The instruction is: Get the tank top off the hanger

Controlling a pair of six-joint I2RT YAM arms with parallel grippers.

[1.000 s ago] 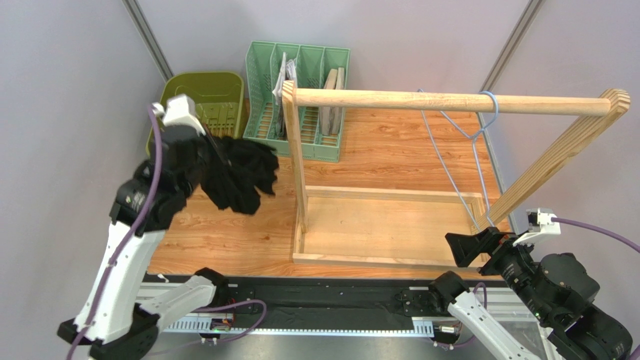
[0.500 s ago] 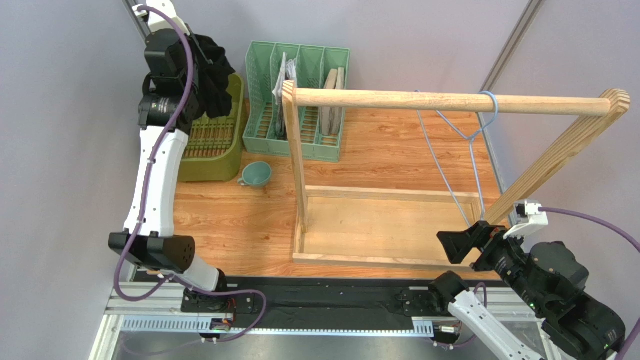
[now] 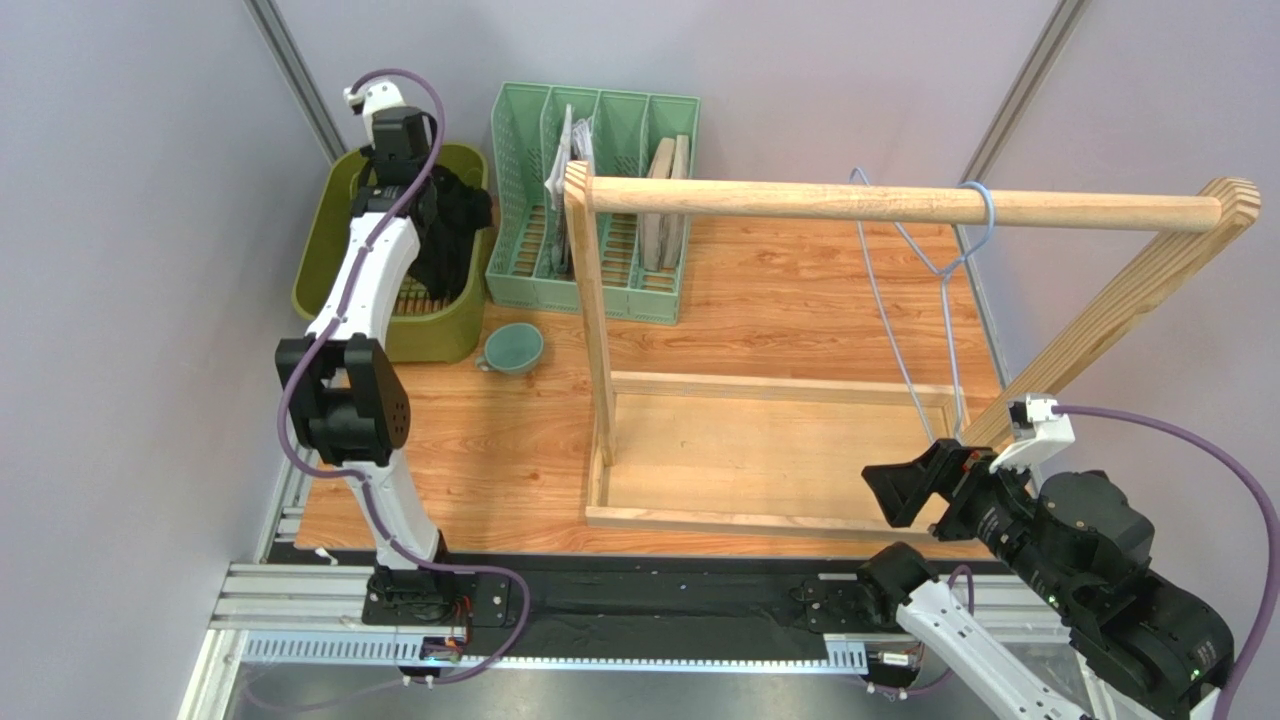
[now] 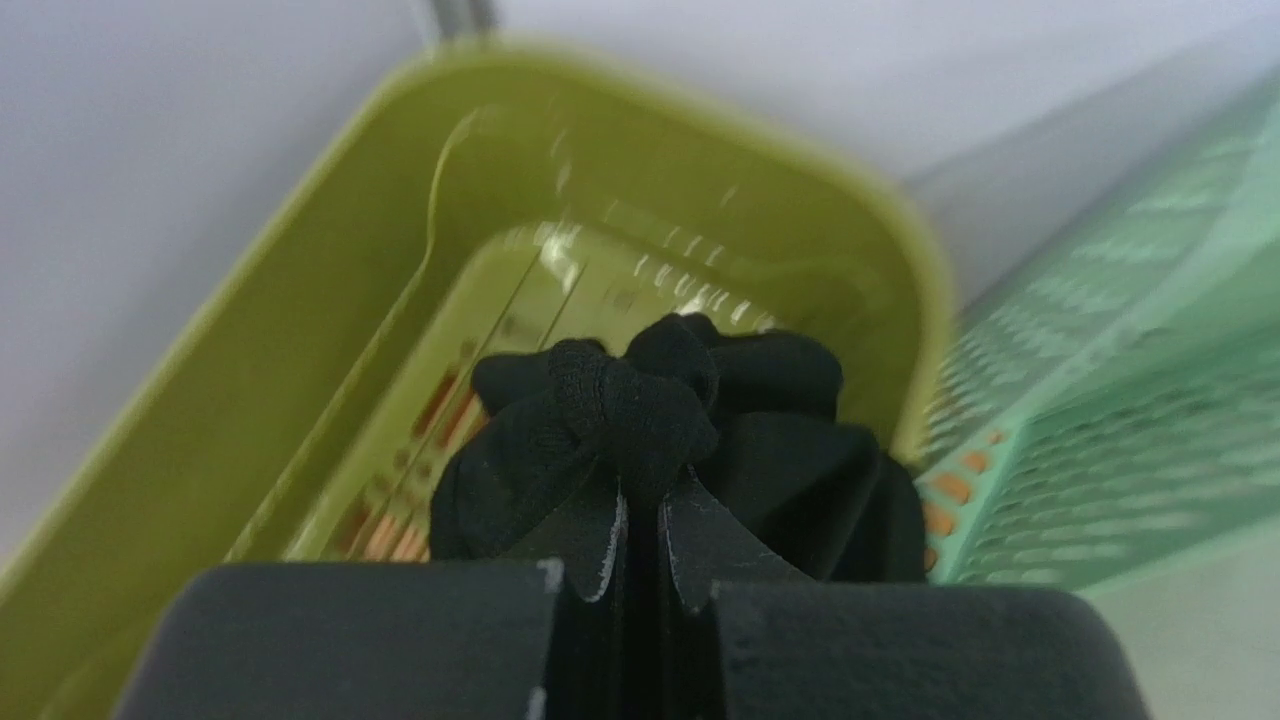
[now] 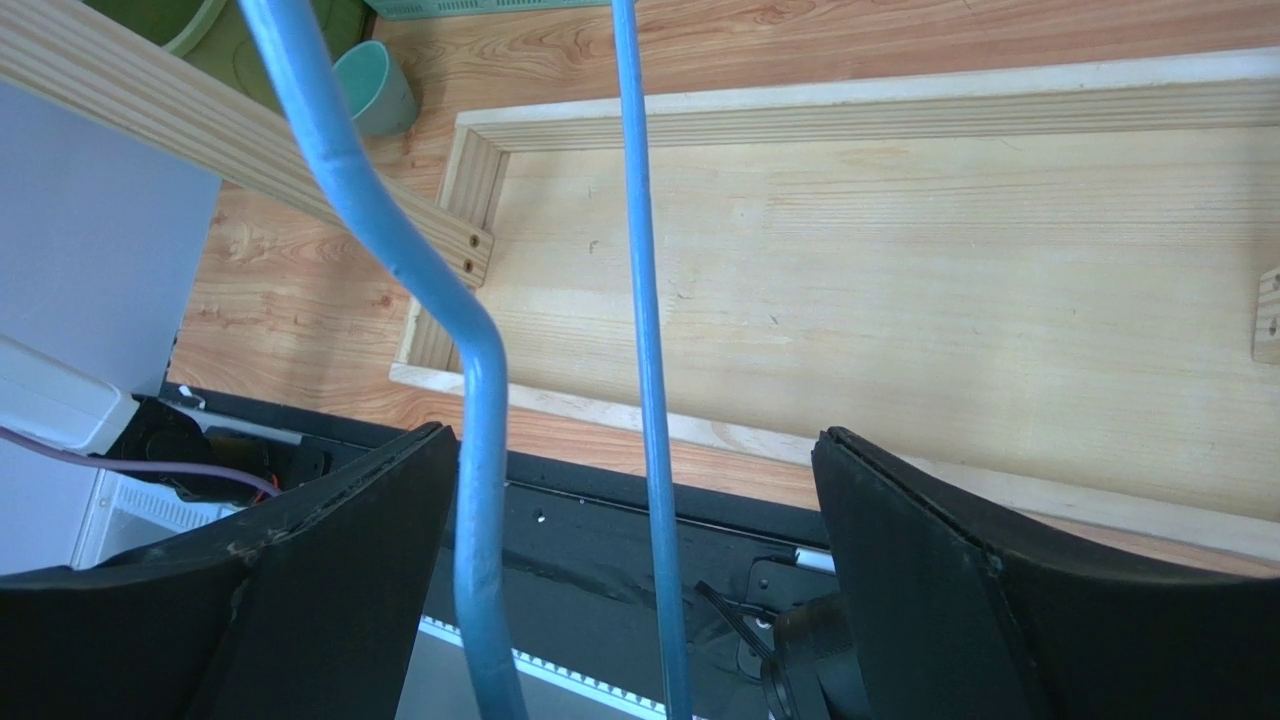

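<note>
Wooden counter, green bin at far left
Left claw pinches the bunched tank top above it; right claw spread, straddling the bare hanger

- No words, numbers or signs can be read in any view.
- The flat things standing in the green rack are too small to show any print.
</note>
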